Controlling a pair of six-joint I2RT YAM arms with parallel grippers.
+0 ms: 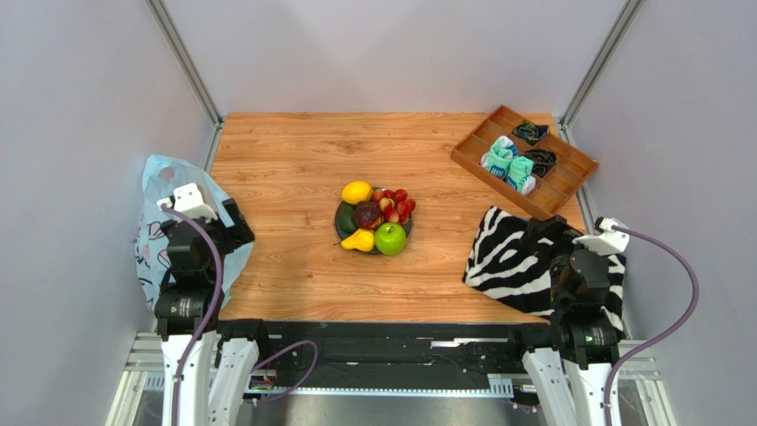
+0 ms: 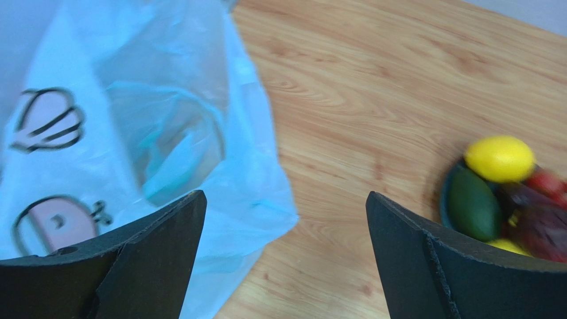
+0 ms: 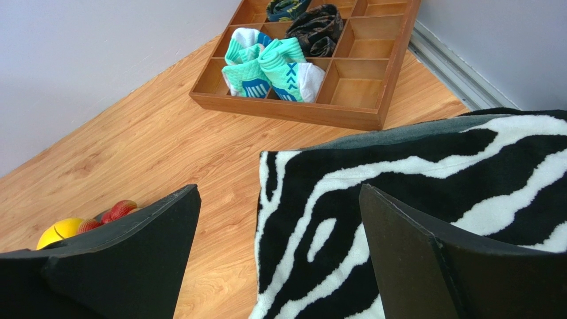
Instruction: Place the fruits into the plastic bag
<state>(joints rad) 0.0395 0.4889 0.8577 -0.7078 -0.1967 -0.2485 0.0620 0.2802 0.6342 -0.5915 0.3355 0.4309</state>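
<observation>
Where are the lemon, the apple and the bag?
lemon (image 1: 356,192): top external view, middle of its yellow skin.
apple (image 1: 390,239): top external view, centre of its green top.
bag (image 2: 166,53): left wrist view, plain pale-blue film.

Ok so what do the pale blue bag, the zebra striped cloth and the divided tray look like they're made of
The plastic bag looks like thin translucent film, slightly glossy: it crinkles and inner folds show through. The zebra-striped cloth looks like soft matte fabric, perhaps fleece, with a fuzzy surface. The divided tray appears to be wood or veneer with a smooth brown finish.
</observation>
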